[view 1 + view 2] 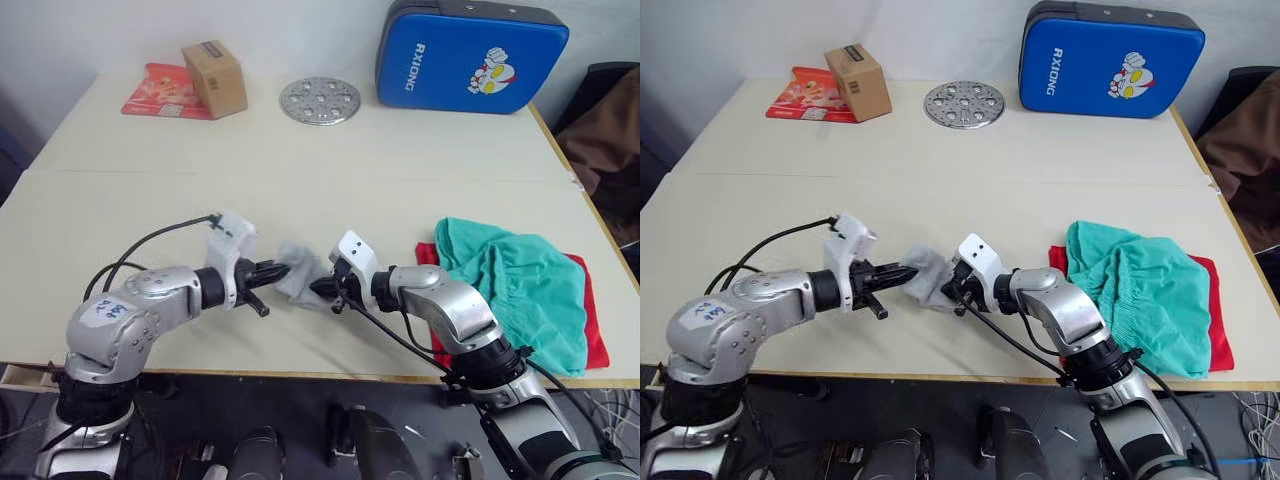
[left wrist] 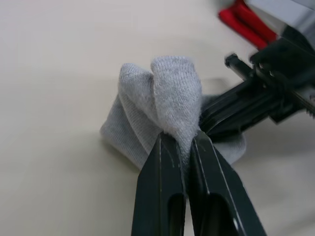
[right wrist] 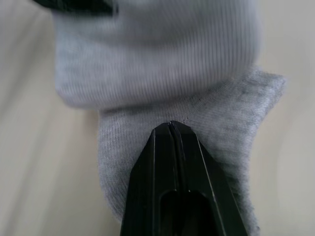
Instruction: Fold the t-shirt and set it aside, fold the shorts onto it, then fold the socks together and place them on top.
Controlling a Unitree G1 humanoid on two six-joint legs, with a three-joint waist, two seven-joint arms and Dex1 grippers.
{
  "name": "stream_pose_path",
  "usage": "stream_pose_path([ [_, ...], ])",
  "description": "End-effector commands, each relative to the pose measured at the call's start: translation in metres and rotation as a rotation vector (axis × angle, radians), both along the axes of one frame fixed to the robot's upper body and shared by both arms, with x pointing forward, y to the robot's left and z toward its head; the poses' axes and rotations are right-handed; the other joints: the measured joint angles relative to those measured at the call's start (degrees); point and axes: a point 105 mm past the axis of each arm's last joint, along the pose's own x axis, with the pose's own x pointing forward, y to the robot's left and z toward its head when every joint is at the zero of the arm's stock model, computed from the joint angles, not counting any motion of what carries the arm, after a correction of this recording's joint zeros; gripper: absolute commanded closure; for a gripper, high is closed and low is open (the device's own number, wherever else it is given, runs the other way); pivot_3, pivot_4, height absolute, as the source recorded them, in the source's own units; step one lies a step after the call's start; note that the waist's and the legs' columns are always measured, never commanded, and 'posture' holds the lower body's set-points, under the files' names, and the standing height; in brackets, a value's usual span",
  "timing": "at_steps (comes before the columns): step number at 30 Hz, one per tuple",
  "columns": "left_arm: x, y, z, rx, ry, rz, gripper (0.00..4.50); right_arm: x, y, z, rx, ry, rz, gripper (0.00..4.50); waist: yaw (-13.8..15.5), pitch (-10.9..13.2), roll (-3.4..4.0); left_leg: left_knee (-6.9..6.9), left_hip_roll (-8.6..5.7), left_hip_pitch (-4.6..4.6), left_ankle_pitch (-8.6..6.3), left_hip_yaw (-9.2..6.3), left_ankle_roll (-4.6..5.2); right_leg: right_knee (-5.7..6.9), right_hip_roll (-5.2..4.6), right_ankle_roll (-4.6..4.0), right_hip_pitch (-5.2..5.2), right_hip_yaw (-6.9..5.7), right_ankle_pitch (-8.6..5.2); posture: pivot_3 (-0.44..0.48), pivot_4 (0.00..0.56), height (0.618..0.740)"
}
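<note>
1. We see the left gripper [image 2: 179, 140] clamped on the socks [image 1: 298, 268] – near table [image 1: 300, 170] front.
2. Right gripper [image 3: 170, 125] pinches them too, fingers closed.
3. Shorts [image 1: 515, 280] lie over the t-shirt [image 1: 592, 335], at the right.
4. Box [image 1: 215, 78], blue case [image 1: 465, 55] far back.

"rxiong" is printed in white letters, running up the left side of the blue case [image 1: 470, 55] at the far edge of the table [image 1: 300, 190], beside a cartoon figure. a white sticker with blue handwriting is stuck on the left arm [image 1: 110, 308]; it is perhaps "b28", but cannot be read with certainty. dark print is seen on the cardboard box [image 1: 215, 78] and the red packet [image 1: 158, 92], too small to be read.
</note>
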Motion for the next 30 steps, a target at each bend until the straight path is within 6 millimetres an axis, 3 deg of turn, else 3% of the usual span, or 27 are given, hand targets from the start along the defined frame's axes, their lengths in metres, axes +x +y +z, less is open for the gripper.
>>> stream_pose_path([
  [1,0.011,-0.01,0.001,0.201,-0.143,-0.165,4.48,0.003,-0.004,-0.007,-0.006,0.004,-0.046,4.5,0.0,0.1,0.09,-0.02,0.0,0.0,0.0,0.02,0.0,0.0,0.0,-0.01,0.0,0.01,0.0,0.0,0.15,0.74],
  [3,0.018,-0.014,0.0,0.274,-0.175,-0.225,4.48,0.004,-0.005,-0.008,-0.003,0.001,-0.06,4.5,-0.1,0.1,0.1,-0.01,0.0,0.0,0.01,0.04,0.02,0.0,-0.01,-0.01,0.01,0.03,0.0,0.0,0.15,0.74],
  [6,0.03,-0.013,0.007,0.191,-0.133,-0.178,4.48,0.005,-0.004,-0.008,0.003,-0.004,-0.076,4.5,-0.2,0.1,0.11,-0.02,0.01,-0.02,-0.01,0.07,0.09,-0.03,0.0,0.02,0.0,0.04,0.0,0.0,0.15,0.74],
  [11,0.039,0.026,0.012,-0.006,0.0,0.057,4.48,0.006,-0.003,-0.008,0.004,-0.01,-0.083,4.5,-0.6,0.1,0.13,0.0,0.04,-0.02,0.0,0.08,0.12,0.04,0.01,0.03,-0.03,0.04,0.01,0.0,0.15,0.74],
  [17,0.029,0.077,0.007,-0.262,0.107,0.389,4.48,0.007,-0.001,-0.007,-0.006,-0.016,-0.054,4.5,-1.0,0.1,0.13,0.06,0.02,-0.01,0.0,0.07,0.16,0.13,-0.05,0.02,-0.02,0.03,0.02,0.0,0.15,0.74],
  [20,0.023,0.09,0.002,-0.309,0.109,0.492,4.48,0.007,0.001,-0.007,-0.011,-0.015,-0.031,4.5,-1.1,0.1,0.12,0.08,0.01,-0.01,-0.01,0.05,0.18,0.14,-0.06,0.02,-0.01,0.03,0.02,0.0,0.15,0.74],
  [23,0.016,0.089,0.001,-0.284,0.071,0.488,4.48,0.005,0.003,-0.008,-0.018,-0.011,-0.011,4.5,-1.2,0.1,0.12,0.06,0.01,0.0,-0.02,0.05,0.17,0.14,-0.06,0.02,-0.02,0.03,0.03,0.0,0.15,0.74],
  [30,0.001,0.062,0.017,-0.05,-0.097,0.263,4.48,0.003,0.0,-0.014,-0.036,-0.006,0.002,4.5,-1.4,0.1,0.13,-0.02,0.03,0.03,-0.02,0.06,0.11,0.1,-0.04,0.01,-0.03,0.03,0.03,0.0,0.15,0.74],
])
